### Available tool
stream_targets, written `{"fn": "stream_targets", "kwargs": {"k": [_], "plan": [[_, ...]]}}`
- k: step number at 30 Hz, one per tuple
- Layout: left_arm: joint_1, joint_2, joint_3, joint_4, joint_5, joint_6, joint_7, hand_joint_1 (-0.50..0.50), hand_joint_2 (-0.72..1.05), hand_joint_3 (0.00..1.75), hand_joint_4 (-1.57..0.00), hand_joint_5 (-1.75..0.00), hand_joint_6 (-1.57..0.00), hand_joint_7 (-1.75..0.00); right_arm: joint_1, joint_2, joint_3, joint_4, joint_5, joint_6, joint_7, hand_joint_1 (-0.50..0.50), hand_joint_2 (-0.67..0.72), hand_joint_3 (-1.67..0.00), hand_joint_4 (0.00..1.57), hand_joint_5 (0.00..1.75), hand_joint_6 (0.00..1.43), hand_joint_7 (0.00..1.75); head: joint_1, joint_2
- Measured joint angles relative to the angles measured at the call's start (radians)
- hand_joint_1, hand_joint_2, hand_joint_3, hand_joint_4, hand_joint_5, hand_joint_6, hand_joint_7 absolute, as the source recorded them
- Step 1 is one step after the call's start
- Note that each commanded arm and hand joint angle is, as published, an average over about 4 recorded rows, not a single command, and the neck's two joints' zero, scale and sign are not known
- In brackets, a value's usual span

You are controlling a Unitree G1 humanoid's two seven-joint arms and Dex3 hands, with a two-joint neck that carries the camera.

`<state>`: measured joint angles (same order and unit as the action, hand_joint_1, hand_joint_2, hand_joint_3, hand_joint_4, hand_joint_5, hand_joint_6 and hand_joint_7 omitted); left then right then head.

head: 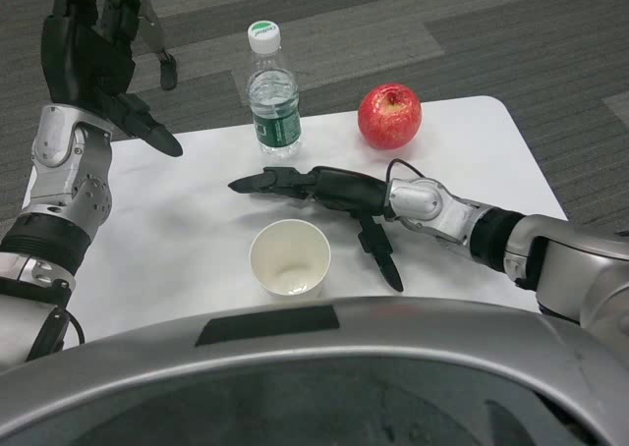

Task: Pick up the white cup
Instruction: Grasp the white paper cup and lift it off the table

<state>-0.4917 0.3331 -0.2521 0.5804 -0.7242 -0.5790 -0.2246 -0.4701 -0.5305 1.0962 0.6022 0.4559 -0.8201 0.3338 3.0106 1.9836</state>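
Observation:
The white cup [289,257] stands upright and empty near the table's front edge, its mouth facing up. My right hand [329,198] lies low over the table just behind and to the right of the cup, fingers stretched out to the left and thumb pointing down toward the front; it holds nothing and a small gap shows between it and the cup's rim. My left hand [93,58] is raised high at the far left, fingers spread, holding nothing.
A clear water bottle [272,97] with a green label and white cap stands at the table's back edge. A red apple [389,116] sits to its right. The white table [177,240] ends close behind both; grey carpet lies beyond.

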Motion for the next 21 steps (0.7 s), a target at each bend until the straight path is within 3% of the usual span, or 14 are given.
{"fn": "stream_targets", "kwargs": {"k": [11, 16, 21], "plan": [[-0.002, 0.022, -0.026, 0.0, 0.0, 0.0, -0.002, -0.39, -0.64, 0.09, 0.0, -0.21, 0.0, -0.37, -0.039, 0.066, 0.017, 0.017, 0.0, 0.016, 0.126, -0.46, 0.44, -0.12, 0.0, 0.29, 0.0, 0.21, 0.006, 0.005], [0.0, 0.032, -0.029, -0.002, 0.001, 0.0, -0.003, -0.39, -0.64, 0.09, 0.0, -0.21, 0.0, -0.42, -0.056, 0.101, 0.01, 0.05, 0.001, 0.018, 0.176, -0.46, 0.38, -0.16, 0.0, 0.39, 0.0, 0.24, 0.016, 0.005], [0.0, 0.032, -0.029, -0.007, 0.002, 0.0, -0.003, -0.39, -0.64, 0.09, 0.0, -0.21, 0.0, -0.35, -0.066, 0.139, -0.014, 0.082, 0.001, 0.023, 0.231, -0.46, 0.34, -0.16, 0.0, 0.39, 0.0, 0.28, 0.023, -0.002]]}}
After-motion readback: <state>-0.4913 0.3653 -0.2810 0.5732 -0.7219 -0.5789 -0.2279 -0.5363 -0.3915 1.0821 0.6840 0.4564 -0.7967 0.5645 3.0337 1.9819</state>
